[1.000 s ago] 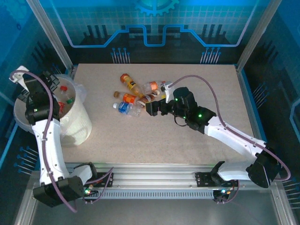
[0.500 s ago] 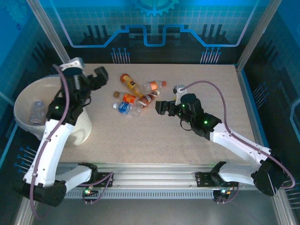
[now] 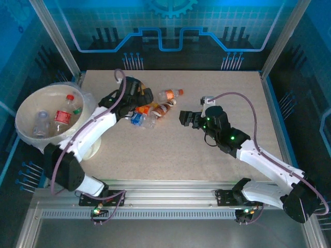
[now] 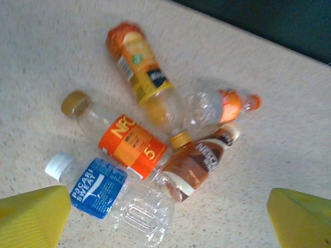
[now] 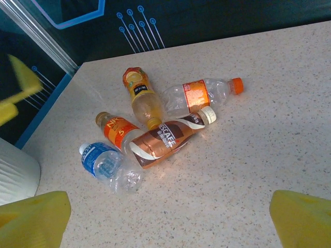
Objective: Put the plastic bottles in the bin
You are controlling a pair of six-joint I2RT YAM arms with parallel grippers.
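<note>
Several plastic bottles (image 3: 152, 107) lie in a heap at the table's middle back: an orange one (image 4: 139, 70), a clear one with an orange cap (image 4: 222, 103), an orange-labelled one (image 4: 126, 143), a brown one (image 4: 199, 163) and a blue-labelled one (image 4: 98, 188). My left gripper (image 3: 142, 96) hangs open right above the heap, holding nothing. My right gripper (image 3: 186, 118) stands open a short way to the heap's right, facing the brown bottle (image 5: 165, 137). The bin (image 3: 26, 106) stands at the far left with a red-labelled bottle (image 3: 63, 116) and a clear one (image 3: 40, 123) inside.
Bare table stretches from the heap (image 5: 155, 124) to the front and right. The bin's white wall (image 5: 15, 175) shows at the left of the right wrist view. Metal frame posts (image 3: 57, 41) stand at the back corners.
My left arm swung from over the bin rightward to above the heap. My right gripper drew back to the right, away from the bottles. Both stayed open.
</note>
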